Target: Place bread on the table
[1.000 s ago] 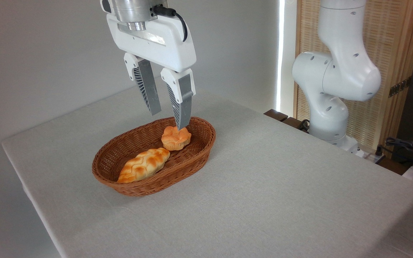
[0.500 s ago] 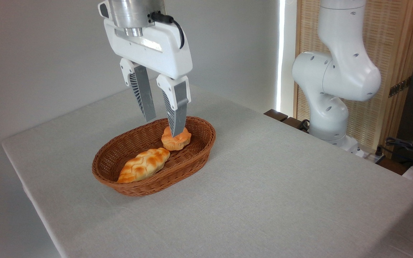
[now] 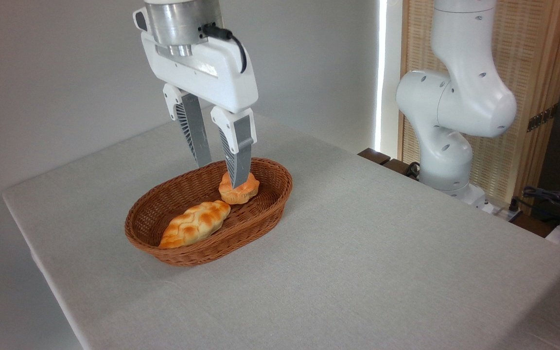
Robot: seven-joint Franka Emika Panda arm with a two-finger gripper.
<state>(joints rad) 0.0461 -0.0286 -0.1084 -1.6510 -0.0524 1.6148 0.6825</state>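
The grey-white cloth table (image 3: 358,253) stretches bare in the foreground, and on its left half sits a brown oval wicker basket (image 3: 270,206) holding a braided oval loaf (image 3: 195,223) at its near end. Behind the loaf, at the basket's far right end, lies the small round bun (image 3: 248,188), golden-orange with a lobed top. The gripper (image 3: 220,175) hangs over it with fingers parted, the nearer finger (image 3: 238,155) overlapping the bun's top and the farther one behind; whether they touch it is unclear.

Grey-white cloth table (image 3: 358,253), brown wicker basket (image 3: 265,206) directly on it.
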